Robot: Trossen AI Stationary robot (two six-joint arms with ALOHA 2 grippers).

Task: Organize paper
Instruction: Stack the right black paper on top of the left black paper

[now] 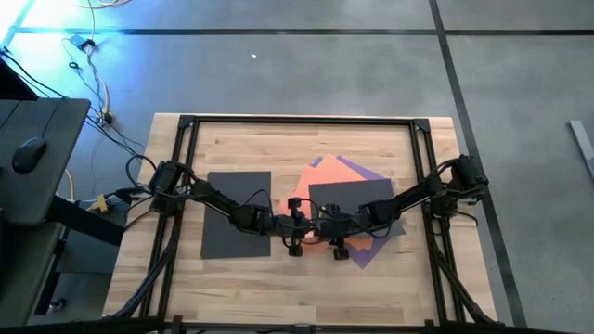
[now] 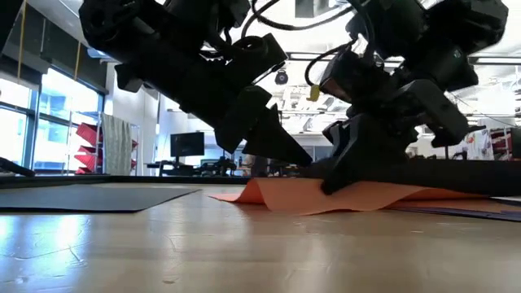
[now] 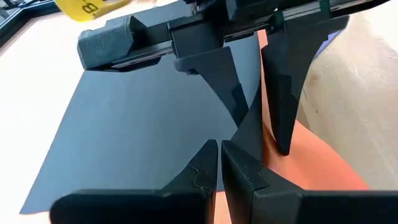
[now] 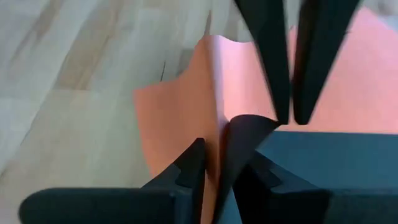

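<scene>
A pile of paper lies right of the table's middle. A dark grey sheet [image 1: 360,197] is on top, with an orange sheet [image 1: 309,181] and a purple sheet [image 1: 364,171] under it. Another dark grey sheet [image 1: 237,213] lies flat alone to the left. Both grippers meet at the pile's near left corner. My left gripper [image 1: 306,230] is shut on the top sheet's raised corner. My right gripper [image 4: 224,171] is open. A raised fold of orange [image 4: 214,134] and dark grey paper stands between its fingers. The orange sheet humps up in a ridge [image 2: 269,194]. My left gripper pinches the raised near left corner of the pile's dark grey sheet [image 4: 264,121] between its two fingertips, slanting down from the table's left. The corner stands curled up off the pile, and the rest of the sheet lies flat. I cannot tell whether orange paper is in the pinch too. My right gripper slants down from the table's right with a finger on either side of the raised fold. I cannot tell whether its fingers [image 4: 194,168] touch the paper.
Bare wooden table top [image 1: 278,288] lies toward the near edge and between the lone sheet and the pile. A dark metal frame [image 1: 302,121] runs around the table's far and side edges. The two grippers stand fingertip to fingertip.
</scene>
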